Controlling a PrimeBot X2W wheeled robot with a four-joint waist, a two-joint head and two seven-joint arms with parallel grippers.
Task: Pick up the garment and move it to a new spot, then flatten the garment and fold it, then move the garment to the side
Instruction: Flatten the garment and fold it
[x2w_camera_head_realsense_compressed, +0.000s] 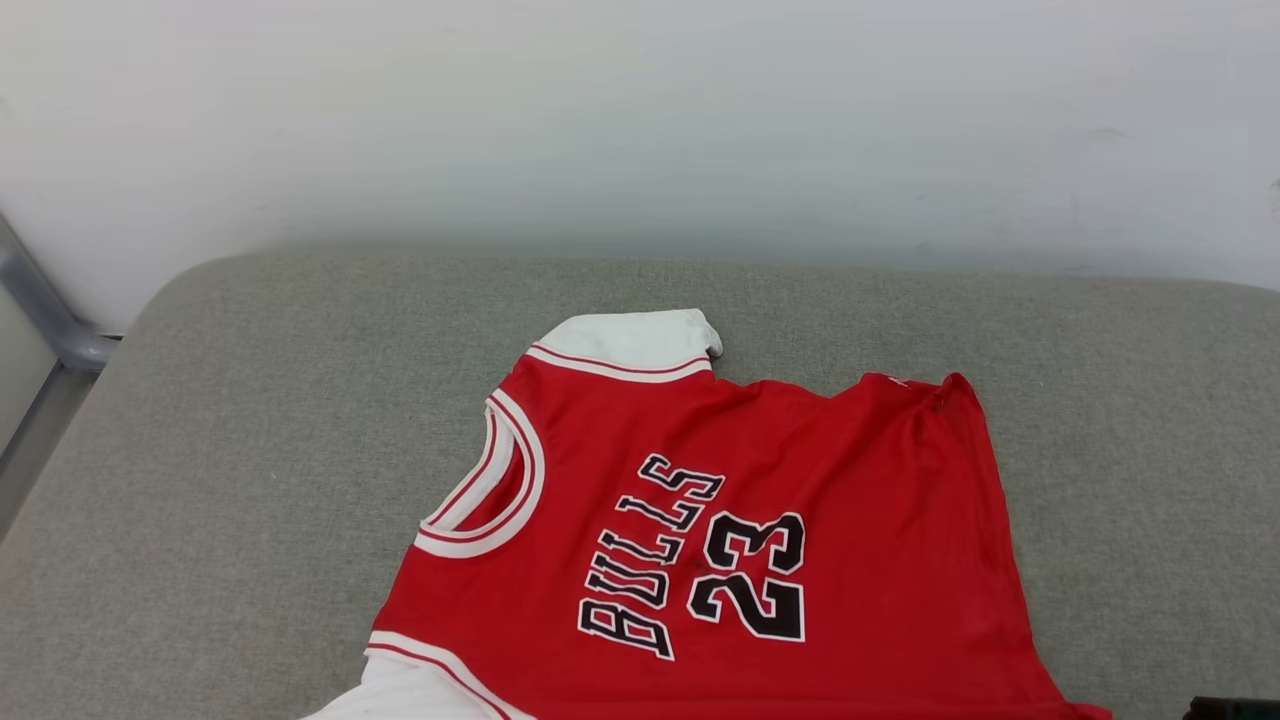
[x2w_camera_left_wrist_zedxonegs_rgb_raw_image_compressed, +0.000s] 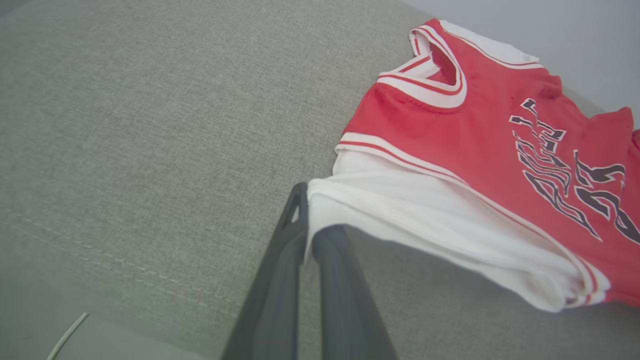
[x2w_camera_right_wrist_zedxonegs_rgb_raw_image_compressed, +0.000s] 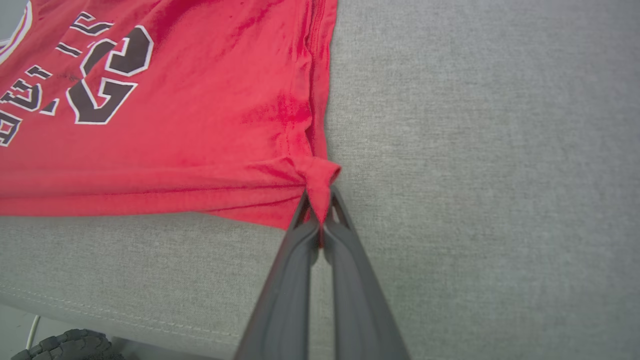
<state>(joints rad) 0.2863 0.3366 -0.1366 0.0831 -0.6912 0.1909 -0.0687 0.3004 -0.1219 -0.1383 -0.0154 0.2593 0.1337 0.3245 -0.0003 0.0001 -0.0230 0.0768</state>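
Head view looks down on the garment (x2w_camera_head_realsense_compressed: 880, 520), a bright red soft-fabric T-shirt with white short sleeves and red-and-white striped trim. It lies front side up on a broad grey woven cushion (x2w_camera_head_realsense_compressed: 250, 420) that runs back to a pale plain wall (x2w_camera_head_realsense_compressed: 640, 120). The round neck opening (x2w_camera_head_realsense_compressed: 490, 490) points to the robot's left and the bottom hem to its right. Black white-edged lettering (x2w_camera_head_realsense_compressed: 640, 560) reading BULLS sits beside a black number 23 (x2w_camera_head_realsense_compressed: 750, 580) at the middle of the chest. The far white sleeve (x2w_camera_head_realsense_compressed: 630, 340) lies flat on the side toward the wall, well short of the cushion's back edge.

Left wrist view shows the left gripper (x2w_camera_left_wrist_zedxonegs_rgb_raw_image_compressed: 312, 220) with its two long dark fingers clenched on the edge of the near white sleeve (x2w_camera_left_wrist_zedxonegs_rgb_raw_image_compressed: 425, 215). The cloth is drawn taut from the fingertips to the red body, and a shadow falls on the cushion beneath it.

Right wrist view shows the right gripper (x2w_camera_right_wrist_zedxonegs_rgb_raw_image_compressed: 319, 215) pinched tight on the near corner of the red hem, where the fabric bunches into a small knot-like fold between the fingertips. From there creases run along the shirt's near edge. A stitched seam (x2w_camera_right_wrist_zedxonegs_rgb_raw_image_compressed: 125, 310) crosses the cushion just below.
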